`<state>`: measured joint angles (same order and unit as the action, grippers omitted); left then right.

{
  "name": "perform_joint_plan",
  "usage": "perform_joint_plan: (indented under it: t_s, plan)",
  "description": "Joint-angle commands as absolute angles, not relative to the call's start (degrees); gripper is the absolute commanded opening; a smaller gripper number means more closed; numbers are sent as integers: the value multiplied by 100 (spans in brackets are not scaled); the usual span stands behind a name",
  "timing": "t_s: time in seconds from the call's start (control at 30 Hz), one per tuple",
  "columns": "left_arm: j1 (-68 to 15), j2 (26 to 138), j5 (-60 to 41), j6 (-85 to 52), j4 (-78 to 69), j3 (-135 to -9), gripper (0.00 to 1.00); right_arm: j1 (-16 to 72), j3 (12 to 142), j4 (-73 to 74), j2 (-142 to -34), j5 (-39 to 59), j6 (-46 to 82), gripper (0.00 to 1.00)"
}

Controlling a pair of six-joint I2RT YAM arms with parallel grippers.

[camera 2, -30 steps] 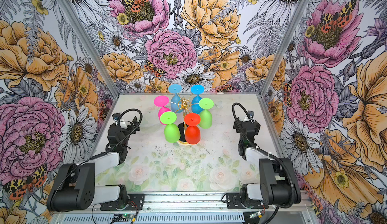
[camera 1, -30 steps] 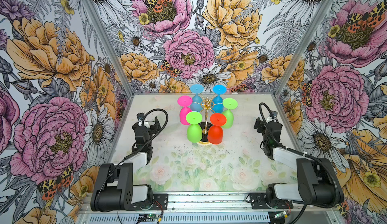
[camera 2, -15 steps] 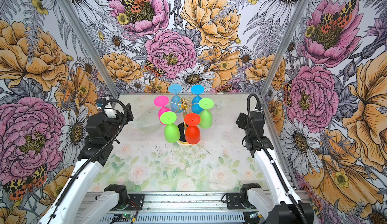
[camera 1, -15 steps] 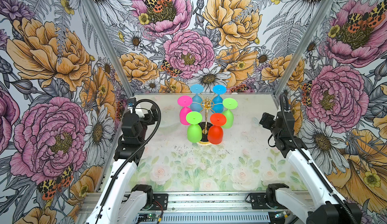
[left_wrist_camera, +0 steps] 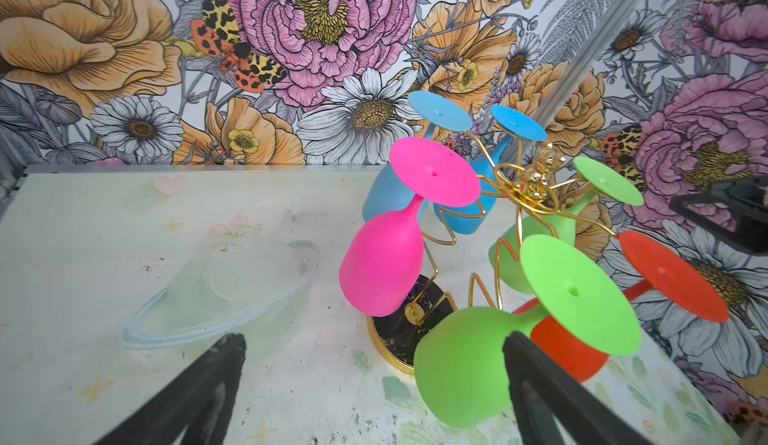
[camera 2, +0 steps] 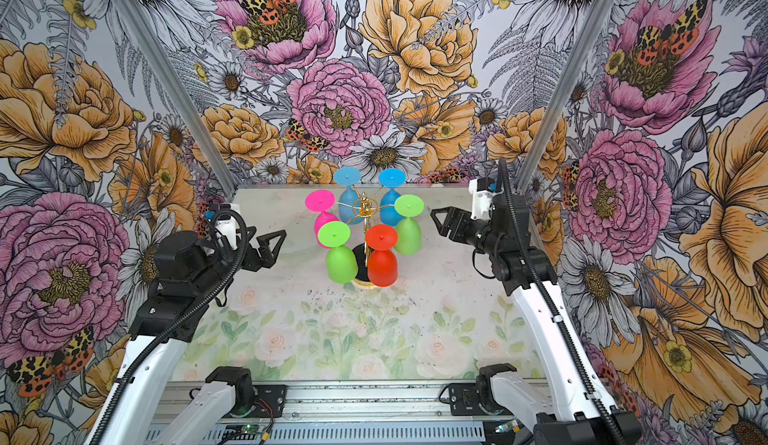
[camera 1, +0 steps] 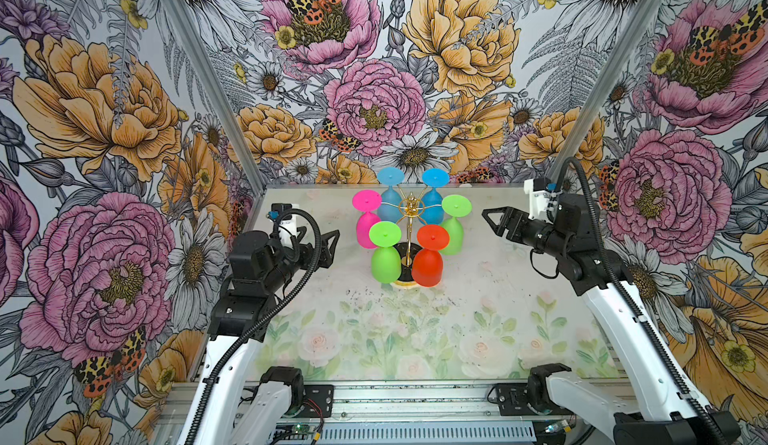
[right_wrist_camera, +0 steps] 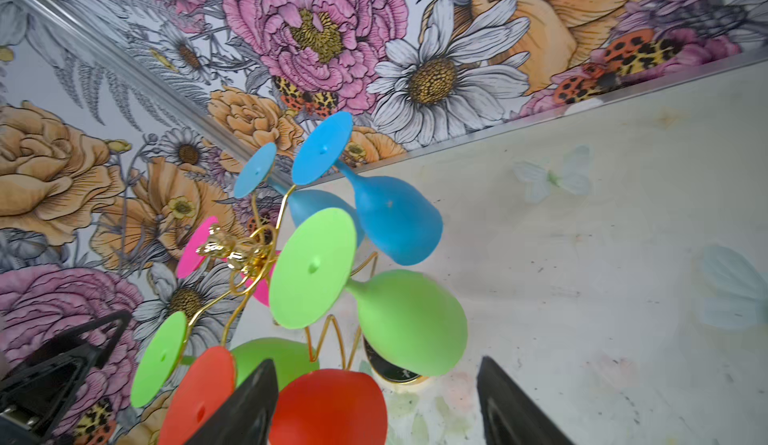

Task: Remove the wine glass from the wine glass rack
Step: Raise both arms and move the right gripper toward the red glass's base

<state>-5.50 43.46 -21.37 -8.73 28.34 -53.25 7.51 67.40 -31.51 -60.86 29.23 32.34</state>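
Floral table (camera 1: pixel 415 322) bearing wine glass rack (camera 1: pixel 409 209)

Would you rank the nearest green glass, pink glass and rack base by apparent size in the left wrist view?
1. nearest green glass
2. pink glass
3. rack base, partly hidden
Nearness may enlarge the green one.

Robot test booth, floral-papered walls (camera 1: pixel 374 102), mounting rail (camera 1: pixel 415 406)

The wine glass rack (camera 1: pixel 409 210) is thin polished gold metal wire on a glossy black marbled base (left_wrist_camera: pixel 395 330); the wine glasses (left_wrist_camera: pixel 382 264) look smooth, matt coloured plastic; the table (camera 1: pixel 374 339) is matt, printed, speckled with dirt; the fingers (left_wrist_camera: pixel 199 384) matt black plastic
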Motion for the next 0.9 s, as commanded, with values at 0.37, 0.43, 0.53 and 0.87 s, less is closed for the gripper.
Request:
perform_joint_plan:
  t_s: [0.37,0.43,0.53,0.87]
  plan:
    - [-918,4422,-3228,-835,2855,-5424,98,1760,7023,-3299,-6587,4417,3495,70]
    - [-1002,4404,-3156,-861,2794,-5375,99,1878,7060,-3300,-6642,4361,3527,68]
    - [-1113,4397,-3121,-902,2697,-5327,99,2007,7101,-3296,-6736,4314,3606,65]
    - [-1307,4352,-2981,-903,2549,-5171,99,2162,7107,-3287,-6911,4225,3748,50]
